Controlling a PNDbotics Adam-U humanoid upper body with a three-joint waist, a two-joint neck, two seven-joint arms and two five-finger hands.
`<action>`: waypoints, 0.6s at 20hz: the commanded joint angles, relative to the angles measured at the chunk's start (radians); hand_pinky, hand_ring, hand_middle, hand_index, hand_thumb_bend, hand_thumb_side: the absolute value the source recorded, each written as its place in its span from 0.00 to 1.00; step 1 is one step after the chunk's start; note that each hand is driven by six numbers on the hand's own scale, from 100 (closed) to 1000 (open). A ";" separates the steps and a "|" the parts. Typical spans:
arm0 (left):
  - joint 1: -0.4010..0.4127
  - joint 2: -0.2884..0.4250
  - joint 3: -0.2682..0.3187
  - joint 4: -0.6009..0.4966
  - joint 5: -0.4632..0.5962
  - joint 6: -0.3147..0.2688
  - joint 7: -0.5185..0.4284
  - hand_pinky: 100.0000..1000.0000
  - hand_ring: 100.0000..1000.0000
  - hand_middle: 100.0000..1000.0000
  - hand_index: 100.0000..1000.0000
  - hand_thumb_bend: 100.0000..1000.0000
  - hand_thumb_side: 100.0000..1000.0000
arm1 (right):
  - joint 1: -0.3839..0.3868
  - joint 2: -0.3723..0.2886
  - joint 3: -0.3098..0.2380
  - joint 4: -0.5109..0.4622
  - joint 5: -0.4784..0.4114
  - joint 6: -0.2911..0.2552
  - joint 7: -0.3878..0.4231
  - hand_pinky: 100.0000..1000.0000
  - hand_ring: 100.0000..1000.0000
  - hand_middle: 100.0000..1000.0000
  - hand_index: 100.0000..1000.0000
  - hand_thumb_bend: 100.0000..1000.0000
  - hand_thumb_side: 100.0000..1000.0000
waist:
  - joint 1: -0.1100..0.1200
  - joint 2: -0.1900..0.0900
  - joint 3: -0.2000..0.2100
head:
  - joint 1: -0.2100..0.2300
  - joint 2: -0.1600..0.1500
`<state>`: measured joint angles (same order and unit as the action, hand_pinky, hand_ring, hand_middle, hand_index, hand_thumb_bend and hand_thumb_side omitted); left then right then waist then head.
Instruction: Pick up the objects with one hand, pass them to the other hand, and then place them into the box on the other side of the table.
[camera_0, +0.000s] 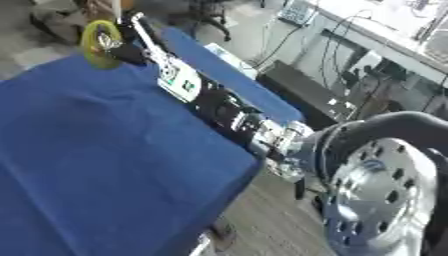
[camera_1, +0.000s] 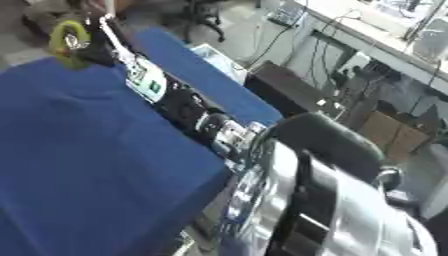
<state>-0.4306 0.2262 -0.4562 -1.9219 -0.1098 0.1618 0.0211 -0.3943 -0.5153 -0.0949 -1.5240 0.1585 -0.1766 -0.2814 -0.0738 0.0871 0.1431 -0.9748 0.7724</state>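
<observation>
Blue-clothed table (camera_0: 105, 165) lying askew, cluttered workshop benches behind.
Right hand (camera_0: 122, 47) is reaching to the table's far corner, its dark fingers curling round a yellow-green ring (camera_0: 99, 44) and holding it just above the cloth's edge. Arm (camera_0: 214, 107) is stretching back along the table's right side to the big silver shoulder joint (camera_0: 381, 192) near the camera. Left hand is showing nowhere.

Lab or workshop setting: counter (camera_0: 105, 165) draped in blue cloth, long white workbench (camera_0: 385, 30) along the far wall with dangling black cables (camera_0: 289, 37), cardboard box (camera_1: 389, 132) beneath, bare grey floor (camera_0: 271, 215).
</observation>
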 joint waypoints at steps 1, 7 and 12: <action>0.009 -0.022 0.012 0.047 -0.021 0.005 0.034 0.74 0.59 0.51 0.80 0.04 0.90 | -0.003 0.041 0.031 -0.184 -0.047 0.016 0.050 0.50 0.46 0.16 0.32 0.00 0.41 | 0.009 -0.027 -0.021 | 0.071 -0.002; 0.020 -0.076 0.002 0.137 -0.041 -0.002 0.084 0.74 0.61 0.53 0.81 0.03 0.88 | 0.014 0.154 0.111 -0.368 -0.098 0.046 0.152 0.50 0.46 0.16 0.32 0.00 0.41 | 0.025 -0.046 -0.052 | 0.150 -0.002; 0.022 -0.087 -0.005 0.162 -0.064 -0.015 0.100 0.75 0.62 0.54 0.82 0.06 0.89 | 0.026 0.217 0.188 -0.436 -0.128 0.049 0.250 0.49 0.46 0.16 0.32 0.00 0.41 | 0.026 -0.042 -0.053 | 0.192 -0.002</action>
<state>-0.3998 0.1483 -0.4608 -1.7541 -0.1669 0.1512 0.1144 -0.3585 -0.2996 0.0810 -1.9222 0.0433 -0.1269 -0.0539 -0.0502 0.0568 0.0907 -0.7930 0.7724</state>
